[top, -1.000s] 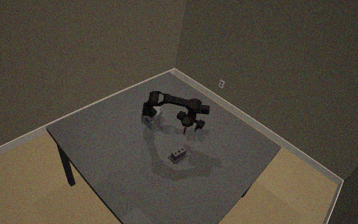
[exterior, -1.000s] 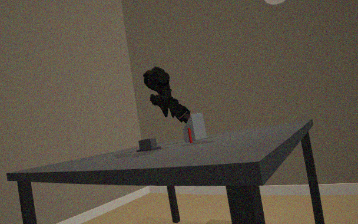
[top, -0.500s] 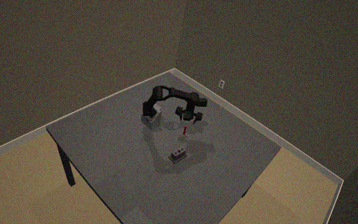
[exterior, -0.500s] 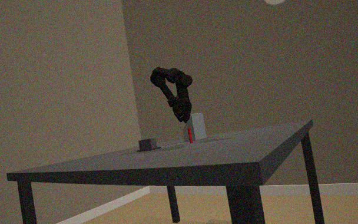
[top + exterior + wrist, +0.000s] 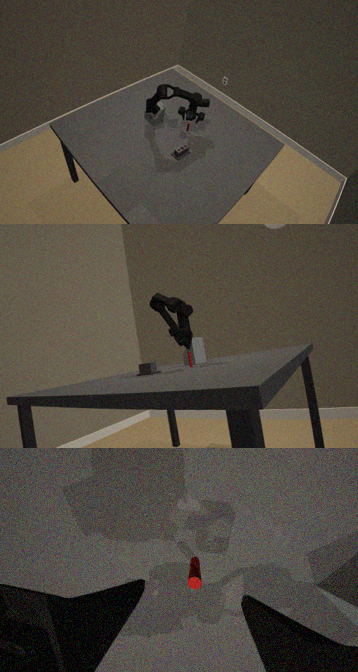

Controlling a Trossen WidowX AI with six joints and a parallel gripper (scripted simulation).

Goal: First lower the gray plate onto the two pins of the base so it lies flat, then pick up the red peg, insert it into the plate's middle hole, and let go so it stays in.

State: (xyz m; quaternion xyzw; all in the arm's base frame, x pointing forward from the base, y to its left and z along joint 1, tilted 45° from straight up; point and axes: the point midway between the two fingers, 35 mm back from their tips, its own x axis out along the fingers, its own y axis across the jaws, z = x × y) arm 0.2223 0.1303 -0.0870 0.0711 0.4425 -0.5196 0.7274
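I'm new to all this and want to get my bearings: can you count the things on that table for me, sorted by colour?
Red: 1, the upright peg.
Gray: 1, the plate-and-base block, too small to tell apart here.
Black: 1, the arm, its open tool above the peg.
Total: 3
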